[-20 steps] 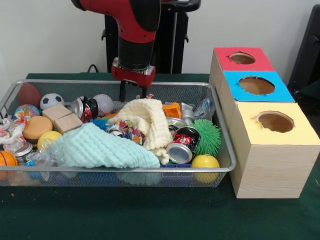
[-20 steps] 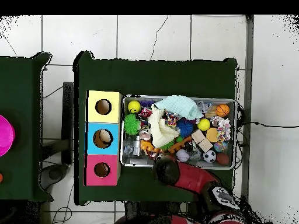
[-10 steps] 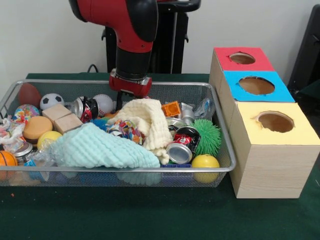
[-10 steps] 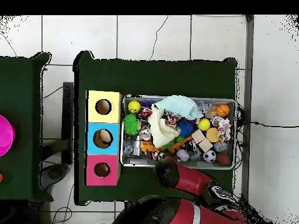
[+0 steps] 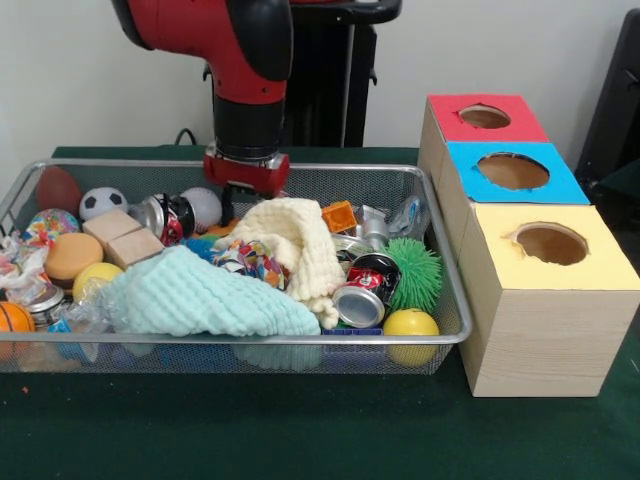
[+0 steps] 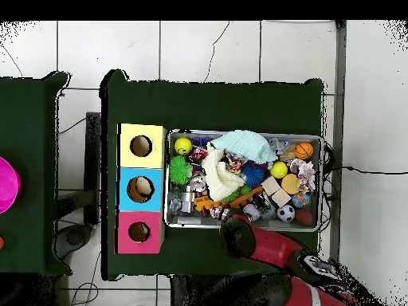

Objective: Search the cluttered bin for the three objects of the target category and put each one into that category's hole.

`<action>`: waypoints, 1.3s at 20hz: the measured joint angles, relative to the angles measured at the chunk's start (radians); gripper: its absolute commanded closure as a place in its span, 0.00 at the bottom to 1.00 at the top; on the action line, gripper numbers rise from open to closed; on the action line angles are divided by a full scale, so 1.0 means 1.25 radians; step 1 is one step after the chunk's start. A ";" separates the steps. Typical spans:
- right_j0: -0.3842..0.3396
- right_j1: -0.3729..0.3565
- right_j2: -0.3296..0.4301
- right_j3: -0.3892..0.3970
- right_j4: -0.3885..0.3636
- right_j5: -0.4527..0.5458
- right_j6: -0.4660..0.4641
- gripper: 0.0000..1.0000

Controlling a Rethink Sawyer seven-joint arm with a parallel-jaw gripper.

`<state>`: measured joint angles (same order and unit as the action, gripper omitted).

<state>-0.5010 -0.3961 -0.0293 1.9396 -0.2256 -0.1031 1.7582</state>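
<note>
- My hand (image 5: pixel 243 195) hangs low at the wire bin's (image 5: pixel 452 300) far edge; its grip seems hidden, so I cannot tell.
- The bin sits mid-table (image 5: pixel 300 430) on dark green cloth.
- Three-holed box (image 5: pixel 520 250) stands beside it.
- Pale tiled floor (image 6: pixel 207 48) surrounds the table.

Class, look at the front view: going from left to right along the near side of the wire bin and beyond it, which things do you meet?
orange ball → mint green cloth → crushed red can → yellow ball → yellow-topped box
</note>
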 measured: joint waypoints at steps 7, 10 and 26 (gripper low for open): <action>-0.086 -0.010 0.067 -0.005 -0.077 0.049 0.000 0.00; -0.143 -0.014 0.117 -0.010 -0.118 0.096 0.000 0.00; -0.273 -0.026 0.253 -0.039 -0.227 0.309 0.000 0.00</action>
<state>-0.8423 -0.4290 0.2873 1.8910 -0.5097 0.2829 1.7576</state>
